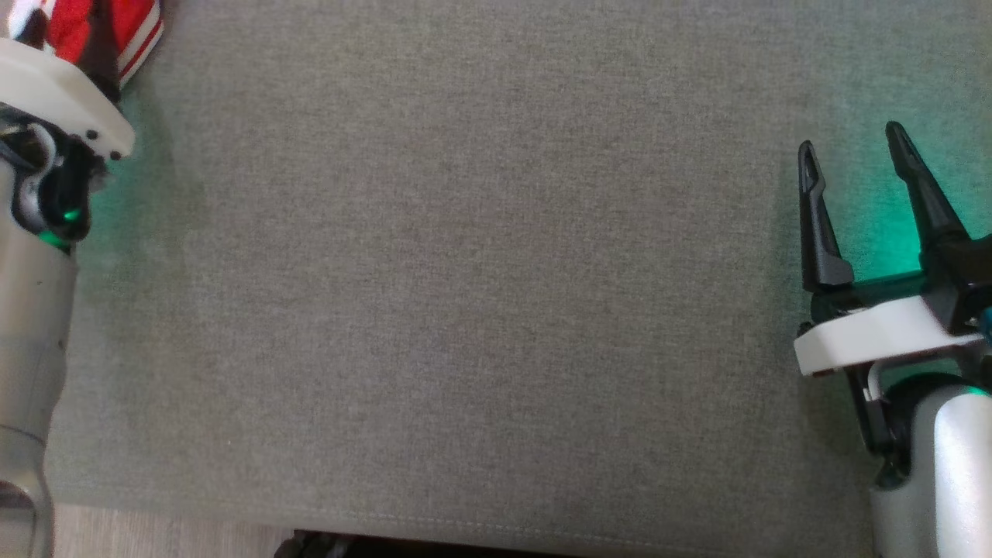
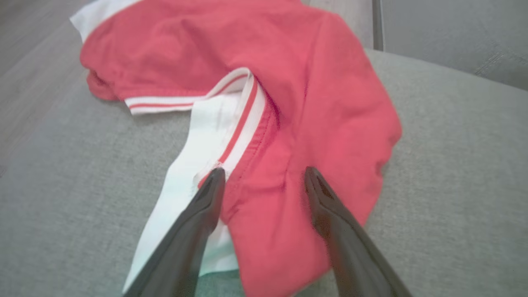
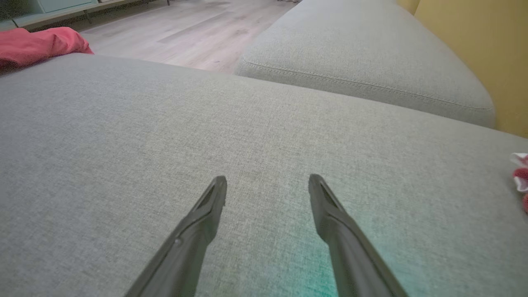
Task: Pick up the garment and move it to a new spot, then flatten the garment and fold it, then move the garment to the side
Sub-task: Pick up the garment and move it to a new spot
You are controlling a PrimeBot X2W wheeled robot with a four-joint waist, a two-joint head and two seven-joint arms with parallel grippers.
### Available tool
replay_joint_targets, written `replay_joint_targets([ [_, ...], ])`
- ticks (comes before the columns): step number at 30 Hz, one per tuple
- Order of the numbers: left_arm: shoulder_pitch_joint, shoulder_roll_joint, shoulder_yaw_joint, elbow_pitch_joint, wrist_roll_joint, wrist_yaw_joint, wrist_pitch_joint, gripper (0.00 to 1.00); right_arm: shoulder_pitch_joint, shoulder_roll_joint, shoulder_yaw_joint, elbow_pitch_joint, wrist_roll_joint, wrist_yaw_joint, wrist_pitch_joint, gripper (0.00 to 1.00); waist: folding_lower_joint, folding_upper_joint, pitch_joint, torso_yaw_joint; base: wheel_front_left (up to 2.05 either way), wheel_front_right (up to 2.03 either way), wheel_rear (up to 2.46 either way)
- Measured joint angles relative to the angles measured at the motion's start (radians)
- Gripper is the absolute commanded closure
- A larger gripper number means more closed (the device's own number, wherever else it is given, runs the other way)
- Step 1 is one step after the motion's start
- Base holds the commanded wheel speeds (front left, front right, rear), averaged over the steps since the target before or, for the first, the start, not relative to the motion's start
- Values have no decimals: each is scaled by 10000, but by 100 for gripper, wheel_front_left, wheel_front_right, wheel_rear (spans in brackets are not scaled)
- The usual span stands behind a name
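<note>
Left gripper [image 2: 265,172] first: its two dark fingers are spread as wide as they go, reaching over the garment [image 2: 330,103] with nothing pinched between them. One fingertip [image 2: 218,175] sits right at the white, red-striped band, and the other [image 2: 313,177] is over plain red cloth. Whether the tips actually press the fabric, I can't tell.

Over to the right gripper [image 3: 268,178]: it's wide open too and holding nothing, with its fingers pointing along bare grey upholstery. From the head camera it stands at the right edge [image 1: 851,139], green light spilling onto the fabric beside it.

The garment itself is a red piece with white panels and striped trim, lying crumpled in a loose heap on the grey seat cushion [image 2: 453,165]. In the head view it's tucked into the far left corner [image 1: 85,23], partly hidden behind the left arm's white wrist plate [image 1: 62,93]. The right wrist camera catches a red bunch of it at the cushion's far edge [image 3: 37,43], well apart from that gripper.

Between the two arms there's a broad stretch of cushion [image 1: 465,271]. Further off sits a second cushion [image 3: 363,53], with pale wooden floor [image 3: 185,33] beyond it and a yellow wall [image 3: 474,37] alongside. There's a small red-and-white scrap [image 3: 519,173] at the frame's right edge, too cropped to identify.
</note>
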Motion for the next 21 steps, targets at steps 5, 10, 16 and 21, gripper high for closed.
replay_joint_targets([
  [5, -434, -130, -134, 744, -104, -309, 259, 24, -4, 0, -2, -73, -31, 0, 42, 0, -3, 0, 176, -19, 0, 0, 0],
  [10, -638, -184, -253, 1170, -148, -564, 121, 100, -88, 0, -23, -50, -27, 0, 38, 0, -3, 0, 99, -26, 0, 0, 0],
  [16, -638, -186, -522, 1469, 79, -646, -397, 100, -137, 0, -27, 167, 167, 0, -86, 0, -2, 0, -205, -62, 0, 0, 0],
  [21, -753, 13, -717, 1511, 439, -727, -1047, 100, -137, 0, -40, 700, 495, 0, -430, 0, -3, 1, -755, -155, 0, 0, 0],
])
